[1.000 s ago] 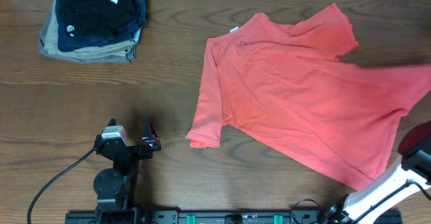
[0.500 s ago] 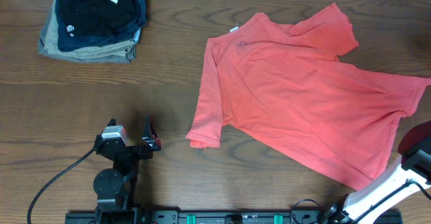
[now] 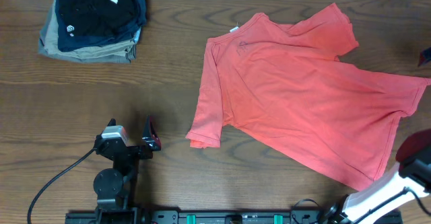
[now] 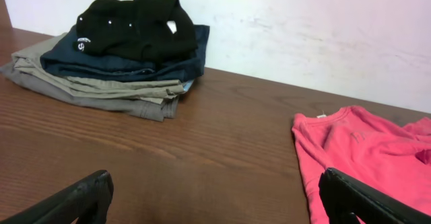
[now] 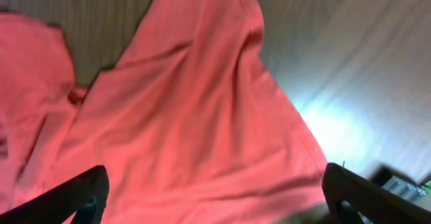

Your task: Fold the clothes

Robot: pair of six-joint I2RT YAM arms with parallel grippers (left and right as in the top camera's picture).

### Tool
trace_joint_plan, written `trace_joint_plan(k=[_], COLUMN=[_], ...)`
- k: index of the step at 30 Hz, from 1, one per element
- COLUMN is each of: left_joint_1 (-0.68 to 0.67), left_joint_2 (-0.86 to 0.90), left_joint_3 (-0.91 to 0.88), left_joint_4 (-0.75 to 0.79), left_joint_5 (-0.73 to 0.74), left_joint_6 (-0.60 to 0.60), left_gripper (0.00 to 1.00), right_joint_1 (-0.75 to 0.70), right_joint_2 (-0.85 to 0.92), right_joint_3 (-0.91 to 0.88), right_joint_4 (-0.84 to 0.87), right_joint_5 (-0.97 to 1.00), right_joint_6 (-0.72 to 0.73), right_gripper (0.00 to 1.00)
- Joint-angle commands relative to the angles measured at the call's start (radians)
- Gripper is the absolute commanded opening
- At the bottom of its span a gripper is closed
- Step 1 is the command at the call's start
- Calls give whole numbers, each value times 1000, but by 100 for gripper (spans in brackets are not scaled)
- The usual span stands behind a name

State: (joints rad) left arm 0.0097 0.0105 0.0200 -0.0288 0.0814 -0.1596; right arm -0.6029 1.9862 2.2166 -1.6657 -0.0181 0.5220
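The coral-red T-shirt (image 3: pixel 303 96) lies spread over the right half of the wooden table, collar toward the upper left, with a small white neck label (image 3: pixel 234 29). One sleeve points toward the front (image 3: pixel 205 133), the other toward the back (image 3: pixel 337 25). My left gripper (image 3: pixel 151 135) hovers at the front left, well clear of the shirt. In the left wrist view it (image 4: pixel 215 197) is open and empty, with the shirt's collar end (image 4: pixel 363 150) to its right. My right gripper (image 5: pixel 219 197) is open above the shirt's cloth (image 5: pixel 182 116), holding nothing. Overhead shows both arms.
A stack of folded navy-black and khaki-grey garments (image 3: pixel 94 19) sits at the back left corner, also in the left wrist view as a pile (image 4: pixel 114 56) against the white wall. A black cable (image 3: pixel 60 177) trails from the left arm's wrist.
The shirt's right side, blurred and pulled toward the right edge a second ago, now lies flat on the table. My right gripper has opened and released it. The left arm has not moved.
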Motion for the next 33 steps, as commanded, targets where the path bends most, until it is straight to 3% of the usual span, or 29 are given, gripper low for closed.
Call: trace_joint_plan(k=[1,8,17,27,33], left_joint_1=[-5,-5,-5,-5,-5], left_joint_2=[-6,-6,-6,-6,-6], left_joint_3=[-16,-16,-16,-16,-16], left_joint_4=[-35,-34,-34,-34,-34], left_joint_5=[11,11,11,11,11], left_joint_6=[6,6,6,6,6], left_gripper=[98,98,98,98,98], right_joint_1=[21,39,52,52,52], right_joint_2=[-72,-216,-448,-462,-462], right_joint_3=[1,-149,-611,-1027,-1155], right_joint_4=[-33,-32,177,488,590], right_joint_5=[-13,-5,-21,-201,-219], right_joint_6=[-19,-26,-22,-21,-22], right_gripper=[99,99,99,99,99])
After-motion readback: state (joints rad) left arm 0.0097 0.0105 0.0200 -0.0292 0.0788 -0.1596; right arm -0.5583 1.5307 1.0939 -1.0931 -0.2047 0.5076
